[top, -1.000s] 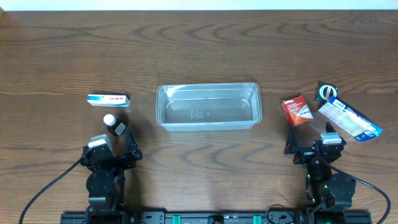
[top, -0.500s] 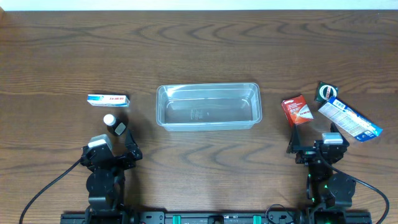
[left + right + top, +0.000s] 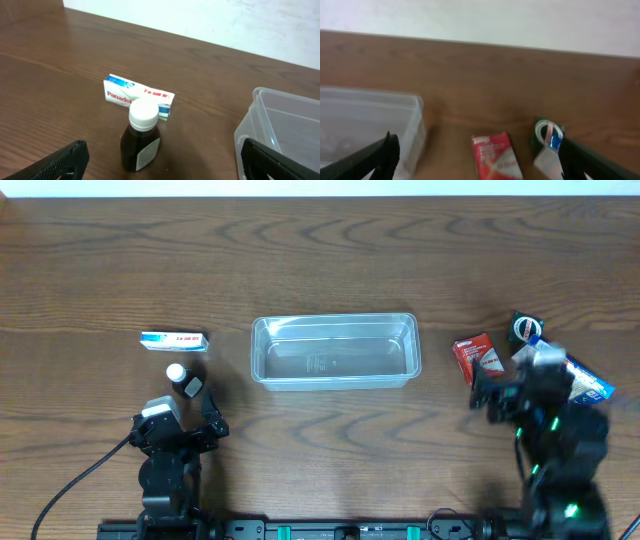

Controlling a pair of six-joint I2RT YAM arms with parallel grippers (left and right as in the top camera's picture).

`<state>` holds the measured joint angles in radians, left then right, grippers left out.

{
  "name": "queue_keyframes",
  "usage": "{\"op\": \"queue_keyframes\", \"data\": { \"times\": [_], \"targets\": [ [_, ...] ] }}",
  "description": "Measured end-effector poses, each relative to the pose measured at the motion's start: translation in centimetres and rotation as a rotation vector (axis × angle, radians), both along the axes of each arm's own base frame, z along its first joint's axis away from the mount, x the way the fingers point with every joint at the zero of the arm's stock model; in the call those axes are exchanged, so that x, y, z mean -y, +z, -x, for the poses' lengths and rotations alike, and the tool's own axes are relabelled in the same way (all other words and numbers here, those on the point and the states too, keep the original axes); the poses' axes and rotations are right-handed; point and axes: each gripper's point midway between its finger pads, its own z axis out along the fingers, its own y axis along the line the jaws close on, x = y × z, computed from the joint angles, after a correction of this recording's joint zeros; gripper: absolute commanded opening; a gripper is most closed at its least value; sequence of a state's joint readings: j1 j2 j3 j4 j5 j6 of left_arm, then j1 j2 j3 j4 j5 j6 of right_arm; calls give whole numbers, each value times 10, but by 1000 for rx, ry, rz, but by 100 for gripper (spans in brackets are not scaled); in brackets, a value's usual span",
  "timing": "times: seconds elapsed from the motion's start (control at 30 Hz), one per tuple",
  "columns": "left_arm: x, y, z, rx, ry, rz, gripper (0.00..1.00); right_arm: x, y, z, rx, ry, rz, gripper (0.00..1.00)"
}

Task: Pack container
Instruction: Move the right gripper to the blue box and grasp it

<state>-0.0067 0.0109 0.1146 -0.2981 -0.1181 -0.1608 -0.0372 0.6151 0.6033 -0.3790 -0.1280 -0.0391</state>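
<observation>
The container, a clear shallow tub, stands empty in the middle of the table. It also shows as container at the right of the left wrist view and as container at the left of the right wrist view. My left gripper is open just behind a small brown bottle with a white cap. The bottle stands upright ahead of the open left gripper. My right gripper is open and blurred beside a red packet. The red packet lies on the table ahead of and below the right gripper, with nothing held.
A white and blue Panadol box lies beyond the bottle; the Panadol box shows in the left wrist view too. At the right lie a blue-white packet, partly under my right arm, and a green round item.
My right arm has moved away from the table's front edge, toward the red packet and the blue-white packet. The left arm and all the objects have stayed still.
</observation>
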Motion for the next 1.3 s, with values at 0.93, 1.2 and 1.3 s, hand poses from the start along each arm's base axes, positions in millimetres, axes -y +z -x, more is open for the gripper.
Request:
{"op": "queue_keyframes", "data": {
  "times": [0.93, 1.2, 1.3],
  "targets": [
    [1, 0, 0, 0, -3, 1, 98, 22, -49, -35, -862, -359, -214, 99],
    [1, 0, 0, 0, -3, 1, 98, 93, -46, -13, -781, -903, -247, 99],
    [1, 0, 0, 0, -3, 1, 98, 112, -44, -8, -734, -1050, -324, 99]
  ]
}}
